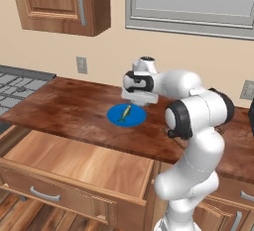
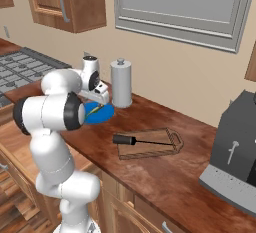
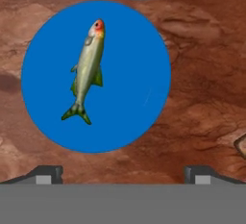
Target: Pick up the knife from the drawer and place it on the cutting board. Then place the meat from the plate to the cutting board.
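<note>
meat [image 3: 87, 69] on plate [image 3: 129, 117] — below spread tool [image 3: 122, 172]

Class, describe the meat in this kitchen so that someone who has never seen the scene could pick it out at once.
Find the long brown counter under the window, then the flat blue plate beside the grey paper-towel roll. The meat lies on that plate: a small greenish, fish-shaped piece with a red-tipped head, the only item there.
</note>
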Robot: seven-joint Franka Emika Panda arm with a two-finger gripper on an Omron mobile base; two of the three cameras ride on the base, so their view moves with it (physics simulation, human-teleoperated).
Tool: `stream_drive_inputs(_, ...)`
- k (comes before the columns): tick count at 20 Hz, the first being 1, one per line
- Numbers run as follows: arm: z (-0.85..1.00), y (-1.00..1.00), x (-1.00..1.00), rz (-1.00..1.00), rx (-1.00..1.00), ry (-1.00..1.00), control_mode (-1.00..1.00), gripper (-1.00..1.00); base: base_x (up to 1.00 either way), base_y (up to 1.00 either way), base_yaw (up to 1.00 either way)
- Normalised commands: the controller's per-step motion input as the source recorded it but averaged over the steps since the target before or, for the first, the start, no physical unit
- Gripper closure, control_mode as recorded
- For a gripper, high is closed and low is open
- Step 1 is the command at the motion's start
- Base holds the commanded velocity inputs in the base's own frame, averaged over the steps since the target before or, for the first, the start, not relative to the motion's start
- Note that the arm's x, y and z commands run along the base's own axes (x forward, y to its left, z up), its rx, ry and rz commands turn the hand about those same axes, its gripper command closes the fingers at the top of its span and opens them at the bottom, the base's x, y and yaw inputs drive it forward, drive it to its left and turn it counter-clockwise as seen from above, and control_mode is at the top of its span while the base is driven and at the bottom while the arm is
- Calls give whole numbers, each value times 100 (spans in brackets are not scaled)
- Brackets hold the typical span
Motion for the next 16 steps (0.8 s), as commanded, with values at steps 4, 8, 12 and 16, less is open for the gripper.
stream_drive_inputs(4,-11,8,14,0,0,5,-100,-100,0,0,0)
stream_drive_inputs(8,-10,13,1,-2,0,0,-100,-100,0,0,0)
stream_drive_inputs(12,-30,17,19,-4,0,4,-100,-100,0,0,0)
stream_drive_inputs(16,-20,8,36,-5,0,3,-100,-100,0,0,0)
